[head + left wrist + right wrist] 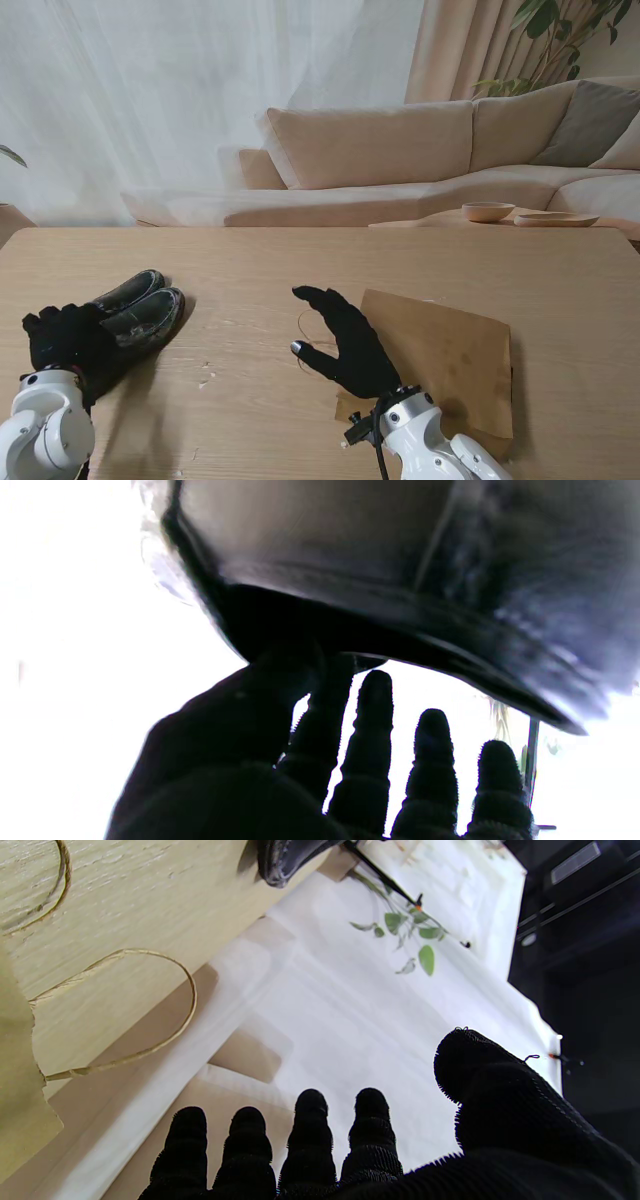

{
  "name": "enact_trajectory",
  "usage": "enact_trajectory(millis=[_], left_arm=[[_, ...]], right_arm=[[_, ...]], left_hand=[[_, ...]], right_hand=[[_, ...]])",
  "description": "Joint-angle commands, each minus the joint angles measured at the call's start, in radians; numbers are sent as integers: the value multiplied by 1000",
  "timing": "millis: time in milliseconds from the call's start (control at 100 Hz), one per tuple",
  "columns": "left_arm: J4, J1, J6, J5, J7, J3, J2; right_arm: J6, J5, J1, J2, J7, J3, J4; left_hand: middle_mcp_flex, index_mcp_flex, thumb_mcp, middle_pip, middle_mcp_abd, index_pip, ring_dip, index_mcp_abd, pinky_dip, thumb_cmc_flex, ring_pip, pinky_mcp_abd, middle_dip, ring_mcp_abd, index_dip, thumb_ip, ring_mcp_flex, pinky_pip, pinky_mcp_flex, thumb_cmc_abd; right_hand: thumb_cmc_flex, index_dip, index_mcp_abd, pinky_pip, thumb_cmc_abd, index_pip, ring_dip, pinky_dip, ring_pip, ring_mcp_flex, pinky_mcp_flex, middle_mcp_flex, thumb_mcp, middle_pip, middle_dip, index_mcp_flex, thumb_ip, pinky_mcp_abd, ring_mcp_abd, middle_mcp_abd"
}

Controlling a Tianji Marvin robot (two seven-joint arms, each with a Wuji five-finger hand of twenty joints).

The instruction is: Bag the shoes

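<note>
Pair of dark shoes (135,305) side by side on left part of bench (300,265), toes pointing away from me. Left hand (68,340) at shoes' heel end; wrist view shows thumb (260,695) against dark shoe edge (400,630), other fingers straight, apart. Whether it grips, cannot tell. Right hand (345,340) spread flat, holding nothing, over left edge of brown paper bag (440,360) lying flat on right side. Bag's twine handles (150,1000) loop out onto bench.
</note>
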Motion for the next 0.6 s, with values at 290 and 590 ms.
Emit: enact_trajectory(millis=[290,590], left_arm=[[-53,45,-53,14,-18,-52,4],[-38,17,-33,12,-120,-66,18]], right_arm=[[0,-3,-8,-5,16,-3,-8],[2,-6,-5,-4,17,-6,-6]], left_hand=[[-279,-172,92,-149,-114,-99,58,-13,-209,-153,-412,-102,-156,-120,-20,30,-88,-105,-41,3],[-304,-144,66,-411,-161,-231,-196,1,-447,-158,-528,-135,-286,-163,-106,27,-78,-160,-19,3]], right_hand=[[-6,18,-22,13,16,-10,9,20,-4,-8,0,-23,-24,-27,-8,-14,-30,-8,-22,-28],[-7,19,-22,15,17,-10,10,22,-3,-7,3,-23,-24,-32,-10,-14,-30,-6,-23,-29]])
